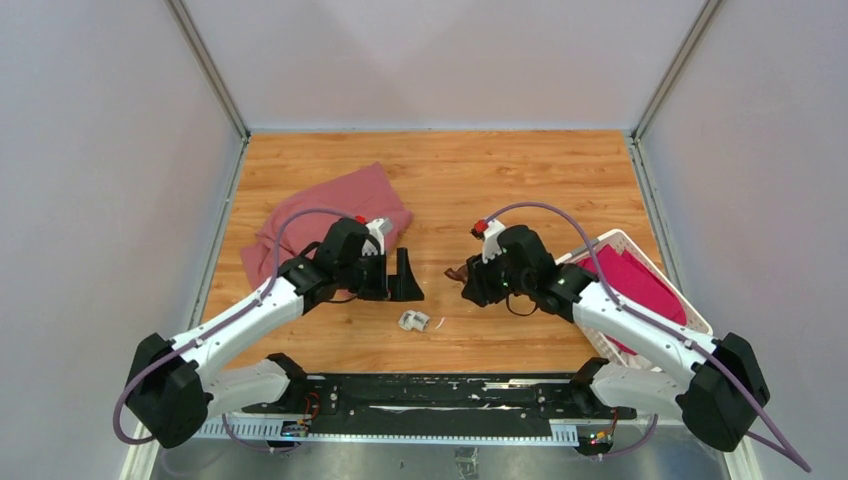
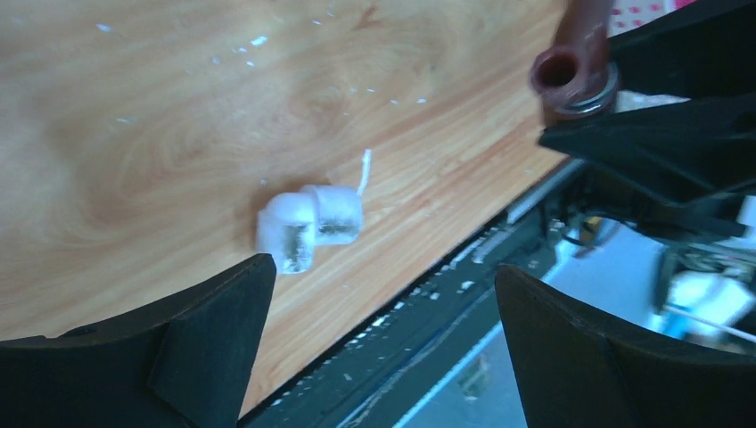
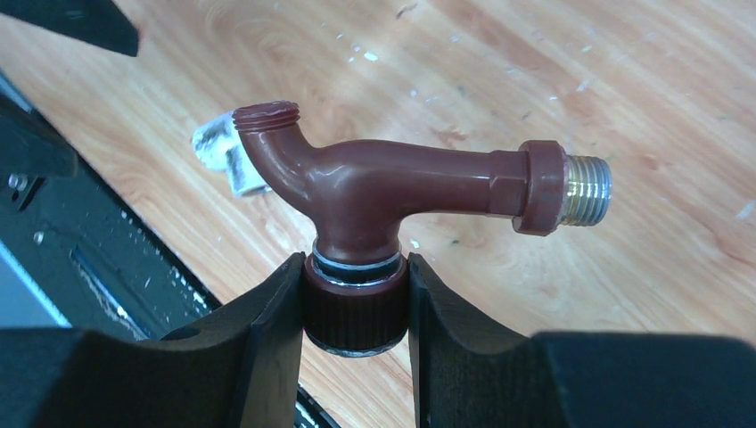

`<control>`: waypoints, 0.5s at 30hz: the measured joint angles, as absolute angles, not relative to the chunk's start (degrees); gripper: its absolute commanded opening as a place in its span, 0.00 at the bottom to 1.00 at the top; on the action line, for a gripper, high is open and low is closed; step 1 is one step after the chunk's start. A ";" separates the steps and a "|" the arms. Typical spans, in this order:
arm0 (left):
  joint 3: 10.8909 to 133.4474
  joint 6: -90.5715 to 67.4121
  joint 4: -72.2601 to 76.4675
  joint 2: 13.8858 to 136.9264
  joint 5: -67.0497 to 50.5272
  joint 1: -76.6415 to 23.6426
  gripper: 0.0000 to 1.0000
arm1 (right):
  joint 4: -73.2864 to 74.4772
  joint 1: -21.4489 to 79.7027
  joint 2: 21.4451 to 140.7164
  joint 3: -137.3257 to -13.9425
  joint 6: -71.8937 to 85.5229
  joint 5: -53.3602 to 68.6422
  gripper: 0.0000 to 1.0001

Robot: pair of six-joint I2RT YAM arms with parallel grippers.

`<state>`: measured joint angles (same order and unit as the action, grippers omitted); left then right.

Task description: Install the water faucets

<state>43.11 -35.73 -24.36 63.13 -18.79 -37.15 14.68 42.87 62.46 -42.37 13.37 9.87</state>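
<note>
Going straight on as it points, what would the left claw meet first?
Likely the white pipe fitting on the table, ahead of the open left claw; depth is unclear, possibly bare wood first.

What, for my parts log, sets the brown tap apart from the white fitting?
Colour: the tap is dark reddish-brown with a metal end; the fitting is translucent white. State: the tap is clamped by its knob in the right gripper; the fitting lies loose on the table. Shape: the tap is long, the fitting a short elbow. They are not joined.
</note>
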 measured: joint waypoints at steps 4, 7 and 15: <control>36.49 -42.54 -13.89 60.55 -28.29 -33.52 0.95 | 10.85 43.03 60.58 -37.41 12.16 15.38 0.00; 31.90 -49.67 -1.96 59.92 -33.58 -32.08 0.93 | 6.85 43.86 56.75 -32.71 11.94 17.04 0.00; 29.21 -61.58 13.21 62.76 -38.09 -32.36 0.86 | 0.69 48.56 50.11 -30.17 9.56 13.23 0.00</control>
<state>29.21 -61.58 13.21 62.76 -38.09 -32.36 0.69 48.56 50.11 -30.17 9.56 13.23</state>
